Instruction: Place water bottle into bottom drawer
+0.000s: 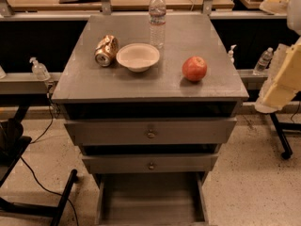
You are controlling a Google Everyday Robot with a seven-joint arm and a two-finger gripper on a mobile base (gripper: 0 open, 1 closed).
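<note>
The gripper (273, 95) hangs off the right edge of the counter (89, 81); it is open. The water bottle (157, 19) stands upright, well apart to its left at the rear. The bottom drawer (153, 199) lies open below.

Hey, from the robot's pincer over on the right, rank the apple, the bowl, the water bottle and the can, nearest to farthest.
The pincer hangs at the right edge, beside the cabinet.
1. Apple, right side of the top.
2. Bowl, middle, and water bottle, back: too close to call.
3. Can, lying on the left.
</note>
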